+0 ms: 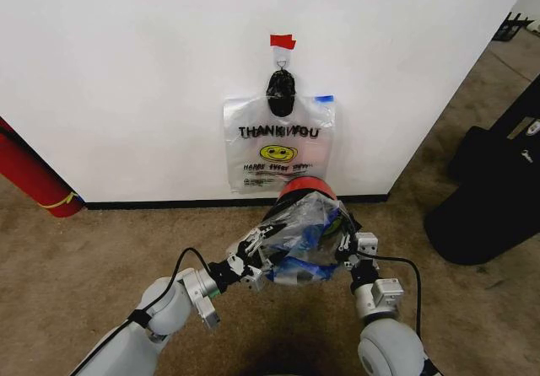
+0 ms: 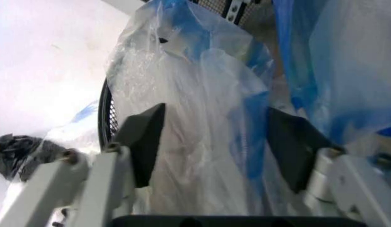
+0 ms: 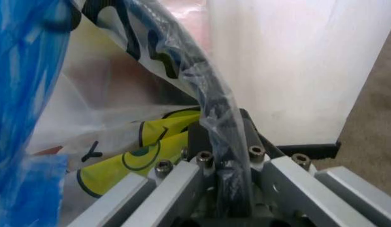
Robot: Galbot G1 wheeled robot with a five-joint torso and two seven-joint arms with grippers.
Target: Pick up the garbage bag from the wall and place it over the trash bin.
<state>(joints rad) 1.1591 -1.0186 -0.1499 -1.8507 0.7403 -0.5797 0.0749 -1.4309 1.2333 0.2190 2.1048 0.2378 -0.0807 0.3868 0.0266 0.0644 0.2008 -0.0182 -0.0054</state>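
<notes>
Garbage bag (image 1: pixel 299 239) spans 9 to 3 o'clock between my grippers over the trash bin (image 1: pixel 305 187): right gripper (image 3: pixel 223 156) pinches its edge, left gripper (image 2: pixel 217 142) is spread open around plastic.

Left claw (image 2: pixel 214 137) spread wide, crumpled garbage bag (image 2: pixel 202 118) between its fingers (image 2: pixel 142 139), trash bin (image 2: pixel 107 118) mesh behind.

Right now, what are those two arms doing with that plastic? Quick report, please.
Right gripper shut on garbage bag, stretched over trash bin. Left gripper open around the plastic. Another bag hangs on wall.
</notes>
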